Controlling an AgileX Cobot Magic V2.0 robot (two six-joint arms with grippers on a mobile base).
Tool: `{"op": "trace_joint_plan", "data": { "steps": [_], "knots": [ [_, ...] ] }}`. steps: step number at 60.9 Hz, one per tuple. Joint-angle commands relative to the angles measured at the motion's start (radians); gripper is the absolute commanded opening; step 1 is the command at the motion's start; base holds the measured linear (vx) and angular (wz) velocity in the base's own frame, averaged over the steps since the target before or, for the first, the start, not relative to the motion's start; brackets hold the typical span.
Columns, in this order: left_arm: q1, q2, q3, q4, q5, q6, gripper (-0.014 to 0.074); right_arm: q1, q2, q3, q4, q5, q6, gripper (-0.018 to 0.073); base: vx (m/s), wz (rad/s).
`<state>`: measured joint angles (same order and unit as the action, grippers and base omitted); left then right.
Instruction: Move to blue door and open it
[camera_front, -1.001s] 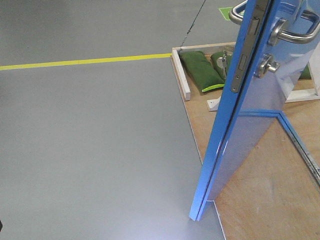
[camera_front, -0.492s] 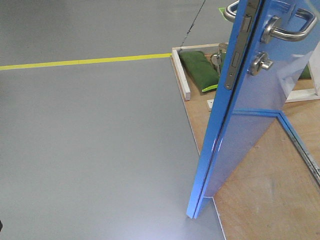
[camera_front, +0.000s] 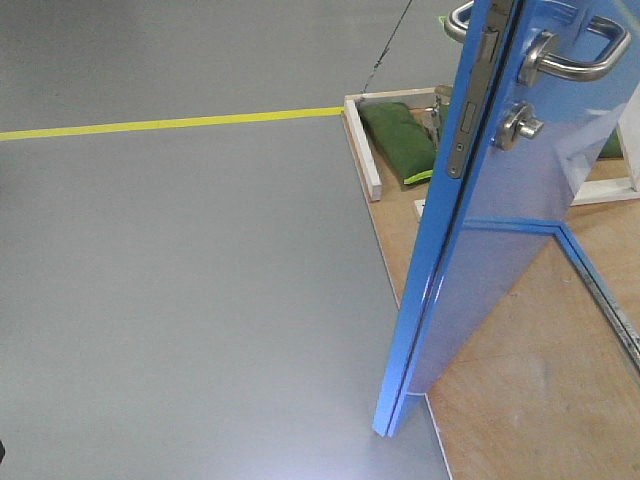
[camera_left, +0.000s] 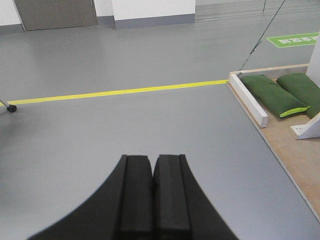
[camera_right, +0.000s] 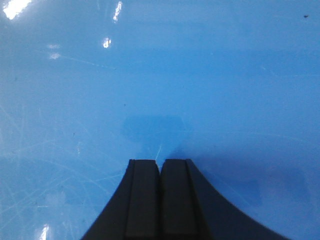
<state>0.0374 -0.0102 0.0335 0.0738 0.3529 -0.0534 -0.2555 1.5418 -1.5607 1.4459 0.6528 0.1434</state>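
The blue door (camera_front: 500, 250) stands ajar in the front view, its free edge turned toward me, with a silver lever handle (camera_front: 570, 62), a round thumb-turn (camera_front: 520, 125) and a metal latch plate (camera_front: 470, 100) on the edge. In the right wrist view the glossy blue door (camera_right: 160, 75) fills the frame; my right gripper (camera_right: 160, 162) is shut and empty with its tips close against the panel. My left gripper (camera_left: 152, 159) is shut and empty, over the grey floor, left of the door platform. Neither gripper shows in the front view.
The door stands on a plywood platform (camera_front: 540, 380) with a white wooden rim (camera_front: 362, 150) and green sandbags (camera_front: 400, 140), which also show in the left wrist view (camera_left: 272, 95). A yellow floor line (camera_front: 170, 124) crosses the grey floor (camera_front: 190, 300). A white brace (camera_left: 307, 127) stands at right.
The door's free edge has swung a little to the left over the last second; the handle and latch plate have shifted left in the front view. In the last half second it has barely moved.
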Motion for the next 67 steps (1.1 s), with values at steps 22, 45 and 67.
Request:
{"op": "trace_joint_plan", "data": {
  "steps": [22, 45, 67],
  "knots": [
    [-0.001, -0.017, -0.032, 0.001, -0.073, -0.004, 0.0071, 0.001, -0.035, -0.033, 0.047, -0.007, -0.004, -0.0004, 0.00, 0.05],
    [-0.001, -0.017, -0.032, 0.001, -0.075, -0.004, 0.0071, 0.001, -0.035, -0.033, 0.047, -0.007, -0.004, -0.0004, 0.00, 0.11],
    [-0.001, -0.017, -0.032, 0.001, -0.075, -0.004, 0.0071, 0.001, -0.035, -0.033, 0.047, -0.008, -0.004, -0.0004, 0.01, 0.10]
  ]
}}
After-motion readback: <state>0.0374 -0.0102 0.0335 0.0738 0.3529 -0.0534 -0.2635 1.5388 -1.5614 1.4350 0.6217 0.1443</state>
